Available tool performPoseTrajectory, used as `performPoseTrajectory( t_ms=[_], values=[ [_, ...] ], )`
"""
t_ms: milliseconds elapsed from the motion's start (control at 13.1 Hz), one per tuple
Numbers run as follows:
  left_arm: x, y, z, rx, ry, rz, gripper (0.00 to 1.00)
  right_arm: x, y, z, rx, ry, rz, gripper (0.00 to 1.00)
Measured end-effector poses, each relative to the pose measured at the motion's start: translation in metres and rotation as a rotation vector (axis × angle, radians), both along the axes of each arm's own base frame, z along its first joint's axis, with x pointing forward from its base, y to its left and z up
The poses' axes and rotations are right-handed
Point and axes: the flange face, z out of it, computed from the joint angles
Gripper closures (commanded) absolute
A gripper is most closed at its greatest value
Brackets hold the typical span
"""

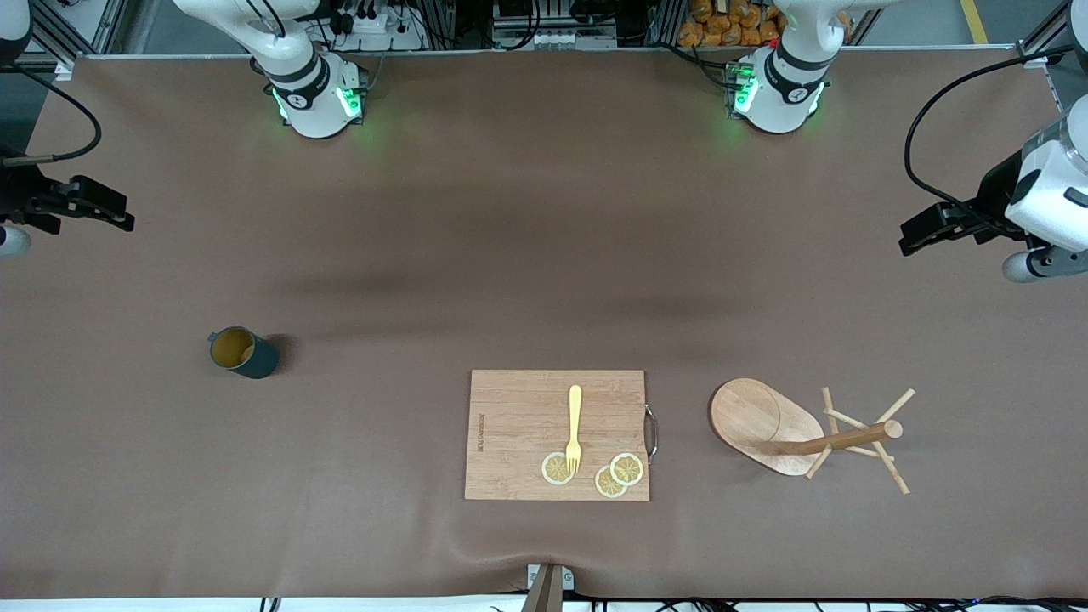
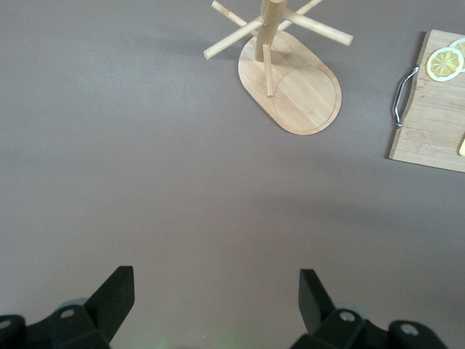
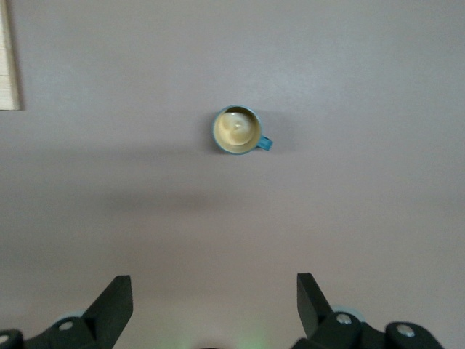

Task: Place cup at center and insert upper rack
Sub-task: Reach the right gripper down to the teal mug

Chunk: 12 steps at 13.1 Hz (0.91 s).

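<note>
The cup, a dark teal mug with a tan-yellow inside, stands upright on the brown table toward the right arm's end. The right wrist view shows this cup from above with its small handle. The upper rack, a light wooden mug tree, stands on its oval base toward the left arm's end; its post and angled pegs show in the left wrist view above the rack base. My left gripper hangs open over bare table at the left arm's end. My right gripper hangs open over bare table at the right arm's end. Neither holds anything.
A rectangular wooden cutting board with a metal handle lies between the cup and the rack, near the table's front edge. On it rest a yellow fork and three lemon slices. The board's end also shows in the left wrist view.
</note>
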Motion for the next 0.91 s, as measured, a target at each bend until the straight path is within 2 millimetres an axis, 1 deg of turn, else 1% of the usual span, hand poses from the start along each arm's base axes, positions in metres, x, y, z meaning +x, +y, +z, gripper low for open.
performPoseTrajectory(
  t_ms=[228, 380, 532, 685, 913],
  values=[
    [0.001, -0.002, -0.006, 0.0, 0.012, -0.004, 0.0, 0.004, 0.002, -0.005, 0.019, -0.004, -0.008, 0.0],
    [0.004, -0.003, -0.013, -0.001, 0.017, -0.006, 0.0, 0.014, 0.002, -0.016, 0.016, -0.013, -0.02, 0.0],
    [0.011, -0.004, -0.02, -0.005, 0.011, -0.008, 0.0, 0.029, 0.002, -0.036, 0.012, -0.023, -0.023, 0.0],
    [0.018, -0.006, -0.028, -0.009, 0.001, -0.011, 0.0, 0.044, 0.002, -0.062, 0.009, -0.019, -0.024, 0.0],
    [0.02, -0.005, -0.03, -0.011, -0.008, -0.01, 0.0, 0.068, 0.009, -0.098, 0.003, -0.034, -0.014, 0.0]
  ],
)
